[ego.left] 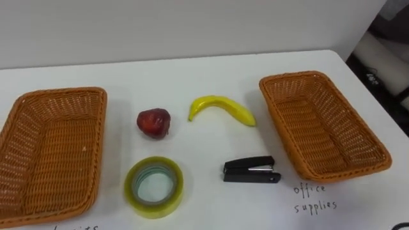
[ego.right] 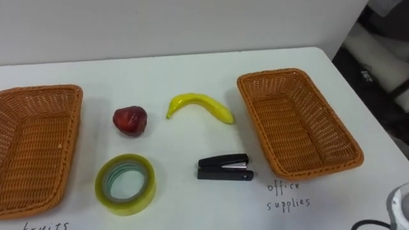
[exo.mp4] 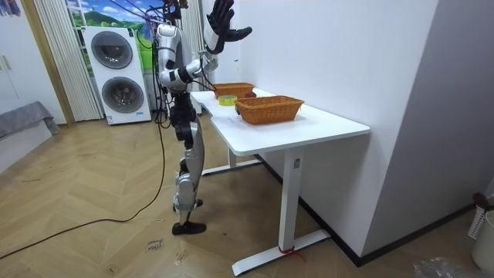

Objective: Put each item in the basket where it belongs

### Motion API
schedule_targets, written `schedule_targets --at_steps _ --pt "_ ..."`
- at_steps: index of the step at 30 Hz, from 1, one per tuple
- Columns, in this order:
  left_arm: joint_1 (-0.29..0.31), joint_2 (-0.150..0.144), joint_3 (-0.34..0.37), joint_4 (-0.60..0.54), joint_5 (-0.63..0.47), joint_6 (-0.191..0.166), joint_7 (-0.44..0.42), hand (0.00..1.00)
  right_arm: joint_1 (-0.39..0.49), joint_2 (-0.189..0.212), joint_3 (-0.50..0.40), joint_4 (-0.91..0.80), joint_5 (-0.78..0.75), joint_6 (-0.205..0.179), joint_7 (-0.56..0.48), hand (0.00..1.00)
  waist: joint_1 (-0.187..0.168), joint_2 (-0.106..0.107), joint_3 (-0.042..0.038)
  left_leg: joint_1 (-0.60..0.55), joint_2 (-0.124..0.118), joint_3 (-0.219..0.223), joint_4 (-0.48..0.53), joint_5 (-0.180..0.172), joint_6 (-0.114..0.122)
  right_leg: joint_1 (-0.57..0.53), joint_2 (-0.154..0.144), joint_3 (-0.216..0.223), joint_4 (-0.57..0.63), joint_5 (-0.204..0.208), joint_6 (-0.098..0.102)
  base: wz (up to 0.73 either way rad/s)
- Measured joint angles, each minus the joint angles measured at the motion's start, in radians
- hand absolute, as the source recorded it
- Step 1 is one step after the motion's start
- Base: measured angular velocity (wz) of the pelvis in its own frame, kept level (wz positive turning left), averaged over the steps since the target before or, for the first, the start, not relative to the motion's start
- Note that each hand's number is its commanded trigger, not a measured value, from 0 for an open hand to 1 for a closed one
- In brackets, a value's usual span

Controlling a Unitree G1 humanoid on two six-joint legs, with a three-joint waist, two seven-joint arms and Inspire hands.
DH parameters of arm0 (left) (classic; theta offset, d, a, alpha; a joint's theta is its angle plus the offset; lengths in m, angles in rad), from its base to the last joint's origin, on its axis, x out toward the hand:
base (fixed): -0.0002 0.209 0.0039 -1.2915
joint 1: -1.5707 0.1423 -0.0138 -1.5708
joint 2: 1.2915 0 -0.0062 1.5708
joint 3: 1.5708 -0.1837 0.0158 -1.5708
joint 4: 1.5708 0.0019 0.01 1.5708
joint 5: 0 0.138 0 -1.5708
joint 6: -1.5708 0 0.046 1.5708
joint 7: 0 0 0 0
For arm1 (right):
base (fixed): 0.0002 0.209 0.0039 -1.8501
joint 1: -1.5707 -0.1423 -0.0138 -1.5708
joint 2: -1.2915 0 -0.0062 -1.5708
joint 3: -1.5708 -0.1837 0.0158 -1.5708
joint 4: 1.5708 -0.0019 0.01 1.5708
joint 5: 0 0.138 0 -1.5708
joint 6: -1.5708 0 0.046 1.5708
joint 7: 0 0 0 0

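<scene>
On the white table lie a red apple, a yellow banana, a roll of yellowish tape and a black stapler, all between two empty wicker baskets. The left basket has a handwritten fruits label at its front. The right basket has an office supplies label. In the room view I stand at the table's long side, facing the wall. My right hand is raised to about head height, fingers spread open and holding nothing, well above the table.
The table's right edge runs close past the right basket, with floor and dark objects beyond it. A white wall stands behind the table. In the room view, stacked washing machines stand behind me.
</scene>
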Motion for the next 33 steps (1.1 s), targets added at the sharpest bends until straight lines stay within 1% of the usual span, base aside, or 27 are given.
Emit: schedule_targets --at_steps 4,5,7,8,12,14,15,17,19,21,23,24,26,29,30,32,33 --pt "-0.001 -0.002 0.0 0.0 -0.001 -0.001 -0.001 0.0 -0.032 -0.002 0.063 -0.041 0.003 0.002 0.1 0.0 0.015 -0.011 0.004 0.004 0.001 0.0 -0.002 0.0 0.0 0.003 0.0 0.001 0.0 0.0 0.0 0.0" --pt "-0.002 -0.004 0.0 -0.001 -0.001 -0.001 -0.001 0.0 -0.044 -0.003 0.083 -0.048 0.0 0.002 0.128 0.0 0.018 -0.012 0.0039 0.004 0.002 -0.001 -0.002 0.0 0.0 0.004 0.0 0.001 0.0 0.0 -0.001 0.0" --pt "-0.006 -0.008 0.0 -0.002 -0.001 -0.002 -0.001 0.0 -0.054 -0.003 0.096 -0.055 -0.009 0.002 0.171 0.0 0.024 -0.013 0.0036 0.004 0.001 -0.002 -0.002 0.0 0.0 0.005 0.0 0.0 0.001 0.001 -0.001 0.0" --pt "-0.009 -0.008 0.0 -0.002 -0.001 -0.003 -0.002 0.0 -0.057 -0.003 0.1 -0.06 -0.023 0.002 0.193 0.0 0.029 -0.013 0.0036 0.002 0.001 -0.005 -0.001 0.0 0.0 0.004 0.0 -0.001 0.001 0.001 -0.001 0.04" --pt "-0.008 -0.01 -0.002 -0.001 0.0 -0.002 -0.002 0.0 -0.081 -0.005 0.13 -0.06 -0.032 0.003 0.25 0.0 0.032 -0.008 0.003 -0.003 0.001 -0.01 0.0 0.0 0.0 0.003 0.0 -0.006 0.0 0.001 -0.001 0.04" --pt "-0.007 -0.01 -0.004 -0.001 0.005 -0.002 -0.009 0.0 -0.107 -0.005 0.158 -0.059 -0.032 0.019 0.299 0.0 0.033 -0.004 0.0008 0.001 0.001 -0.01 -0.001 0.0 0.0 0.007 0.001 -0.006 -0.002 0.001 -0.001 0.0" --pt "-0.007 -0.01 -0.004 -0.001 0.009 -0.002 -0.011 0.0 -0.11 -0.005 0.167 -0.059 -0.032 0.02 0.313 0.0 0.033 0.0 0.0025 0.003 0.001 -0.01 0.0 0.0 0.0 0.011 0.001 -0.007 -0.003 0.001 -0.001 0.06" --pt "-0.009 -0.008 -0.005 -0.001 0.01 -0.003 -0.024 0.0 -0.11 -0.005 0.193 -0.059 -0.032 0.023 0.361 0.0 0.029 0.0 0.0006 0.009 0.001 -0.013 0.001 0.0 0.0 0.02 0.0 -0.013 -0.004 0.001 -0.001 0.09" --pt "-0.021 -0.004 -0.005 -0.004 0.029 -0.003 -0.042 0.0 -0.11 -0.006 0.219 -0.059 -0.047 0.032 0.441 0.0 0.033 0.001 0.0012 0.007 0.0 -0.02 0.002 0.0 0.0 0.021 -0.001 -0.015 -0.004 0.001 -0.001 0.08" --pt "-0.026 -0.003 -0.006 -0.003 0.052 -0.003 -0.049 0.0 -0.113 -0.013 0.245 -0.058 -0.074 0.042 0.496 0.0 0.043 -0.001 0.0006 0.007 0.0 -0.019 0.002 0.0 0.0 0.02 -0.001 -0.015 -0.004 0.001 -0.001 0.0" --pt "-0.031 -0.001 -0.006 -0.003 0.081 -0.004 -0.05 0.0 -0.113 -0.04 0.271 -0.057 -0.08 0.047 0.573 0.0 0.053 -0.006 0.0032 0.005 0.0 -0.019 0.004 0.0 0.0 0.019 -0.001 -0.014 -0.005 0.001 -0.001 0.0" --pt "-0.031 0.0 -0.007 -0.003 0.087 -0.003 -0.05 0.0 -0.113 -0.047 0.277 -0.057 -0.084 0.049 0.59 0.0 0.054 -0.007 0.0038 0.005 0.001 -0.019 0.004 0.0 0.0 0.019 -0.001 -0.015 -0.005 0.001 -0.001 0.0" --pt "-0.031 0.003 -0.01 -0.003 0.088 -0.003 -0.052 0.0 -0.113 -0.072 0.302 -0.055 -0.087 0.062 0.657 0.0 0.061 -0.016 0.0059 0.004 0.001 -0.023 0.004 0.0 -0.001 0.019 0.0 -0.02 -0.004 0.001 -0.001 0.02" --pt "-0.033 0.004 -0.005 -0.002 0.086 -0.002 -0.059 0.0 -0.113 -0.094 0.32 -0.051 -0.087 0.08 0.729 0.0 0.065 -0.029 0.0036 0.002 0.001 -0.024 0.003 0.0 -0.001 0.016 -0.001 -0.022 -0.004 0.001 -0.001 0.01" --pt "-0.038 0.008 -0.005 -0.002 0.085 -0.002 -0.068 0.0 -0.113 -0.1 0.322 -0.051 -0.089 0.091 0.772 0.0 0.067 -0.034 0.0021 0.0 0.001 -0.026 0.004 0.0 -0.001 0.017 -0.001 -0.028 -0.004 0.001 -0.001 0.07" --pt "-0.038 0.011 -0.005 -0.002 0.086 -0.001 -0.072 0.0 -0.113 -0.104 0.323 -0.048 -0.113 0.111 0.853 0.0 0.074 -0.039 0.0013 0.0 0.001 -0.027 0.005 0.0 -0.001 0.018 -0.002 -0.03 -0.004 0.001 -0.001 0.03" --pt "-0.036 0.011 -0.006 -0.002 0.085 0.0 -0.074 0.0 -0.112 -0.104 0.323 -0.044 -0.116 0.113 0.871 0.0 0.075 -0.04 0.0013 0.0 0.0 -0.026 0.005 0.0 -0.001 0.018 -0.002 -0.03 -0.005 0.001 -0.001 0.0"
